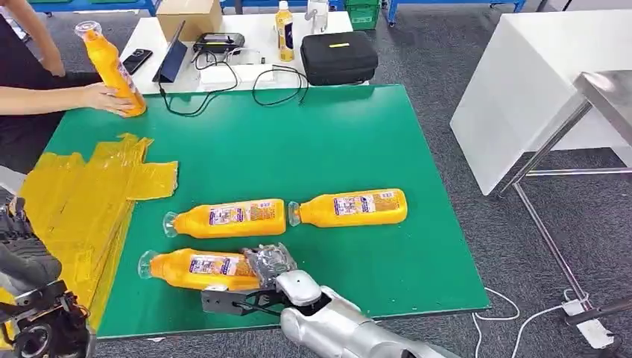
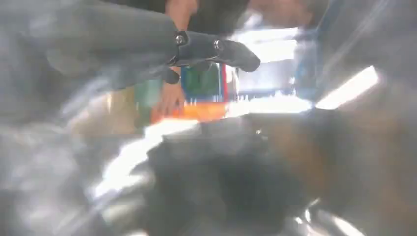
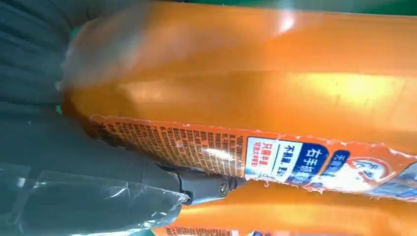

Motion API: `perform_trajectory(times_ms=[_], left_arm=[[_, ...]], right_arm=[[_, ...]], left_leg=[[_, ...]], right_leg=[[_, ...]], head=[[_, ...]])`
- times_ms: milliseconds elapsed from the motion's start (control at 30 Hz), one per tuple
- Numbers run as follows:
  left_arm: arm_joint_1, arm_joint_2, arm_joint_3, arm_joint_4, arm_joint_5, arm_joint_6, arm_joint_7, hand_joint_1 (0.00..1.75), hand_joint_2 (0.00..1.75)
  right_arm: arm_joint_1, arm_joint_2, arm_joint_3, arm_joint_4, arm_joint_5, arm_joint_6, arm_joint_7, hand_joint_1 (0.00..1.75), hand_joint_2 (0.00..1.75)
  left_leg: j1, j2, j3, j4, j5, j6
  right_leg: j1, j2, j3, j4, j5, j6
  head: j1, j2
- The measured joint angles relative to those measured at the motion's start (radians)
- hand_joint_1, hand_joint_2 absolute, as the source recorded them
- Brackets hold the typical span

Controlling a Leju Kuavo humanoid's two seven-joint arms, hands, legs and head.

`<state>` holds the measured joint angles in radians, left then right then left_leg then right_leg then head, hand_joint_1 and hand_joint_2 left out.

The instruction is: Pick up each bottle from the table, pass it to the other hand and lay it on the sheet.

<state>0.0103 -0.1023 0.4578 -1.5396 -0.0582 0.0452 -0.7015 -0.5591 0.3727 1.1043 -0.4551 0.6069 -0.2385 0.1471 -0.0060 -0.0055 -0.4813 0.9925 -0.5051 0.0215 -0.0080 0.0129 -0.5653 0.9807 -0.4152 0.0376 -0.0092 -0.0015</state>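
Three orange bottles lie on the green table (image 1: pixel 313 142). My right hand (image 1: pixel 268 265) wraps the base end of the nearest bottle (image 1: pixel 197 268), which still rests on the table; up close its label (image 3: pixel 275 162) has a dark finger (image 3: pixel 206 186) laid across it. Behind it lie the middle bottle (image 1: pixel 231 218) and the right bottle (image 1: pixel 354 208). The yellow sheet (image 1: pixel 82 194) covers the table's left side. My left hand (image 1: pixel 33 298) is held high at the near left corner, its fingers (image 2: pixel 216 51) stretched out with nothing in them.
A person's hand (image 1: pixel 108 98) steadies a fourth orange bottle (image 1: pixel 112 67) upright at the far left corner. Beyond the green table sit a black case (image 1: pixel 339 56), a small bottle (image 1: pixel 284 30), cables and a cardboard box (image 1: pixel 190 15). A white table (image 1: pixel 522 89) stands right.
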Motion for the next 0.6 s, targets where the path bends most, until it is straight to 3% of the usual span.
perform_trajectory(times_ms=[167, 367, 400, 600], left_arm=[[0.024, -0.028, 0.082, 0.047, 0.167, -0.262, 0.040, 0.00, 0.00], [0.039, -0.054, 0.140, 0.063, 0.180, -0.297, 0.049, 0.00, 0.00], [0.039, -0.056, 0.144, 0.066, 0.180, -0.297, 0.050, 0.00, 1.75], [0.045, -0.070, 0.170, 0.069, 0.208, -0.323, 0.074, 0.00, 1.75]], right_arm=[[0.058, -0.007, -0.110, -0.020, 0.052, -0.120, -0.120, 1.75, 1.75], [0.096, -0.015, -0.203, -0.055, 0.076, -0.122, -0.130, 1.75, 1.75], [0.099, -0.016, -0.211, -0.059, 0.079, -0.122, -0.130, 1.75, 1.75], [0.135, -0.021, -0.263, -0.102, 0.103, -0.156, -0.180, 1.75, 1.75]], left_leg=[[0.001, 0.001, -0.003, 0.000, 0.000, 0.000], [0.000, 0.000, -0.009, 0.000, 0.000, 0.000], [0.000, 0.000, -0.009, 0.000, 0.000, 0.000], [0.001, 0.000, -0.009, 0.000, 0.000, 0.000]], right_leg=[[0.000, 0.000, -0.004, 0.000, 0.000, 0.000], [0.000, 0.000, -0.008, 0.000, 0.000, 0.000], [0.000, 0.000, -0.009, 0.000, 0.000, 0.000], [0.000, 0.000, -0.009, 0.000, 0.000, 0.000]], head=[[0.000, 0.000], [0.000, 0.000], [0.000, 0.000], [0.000, 0.000]])
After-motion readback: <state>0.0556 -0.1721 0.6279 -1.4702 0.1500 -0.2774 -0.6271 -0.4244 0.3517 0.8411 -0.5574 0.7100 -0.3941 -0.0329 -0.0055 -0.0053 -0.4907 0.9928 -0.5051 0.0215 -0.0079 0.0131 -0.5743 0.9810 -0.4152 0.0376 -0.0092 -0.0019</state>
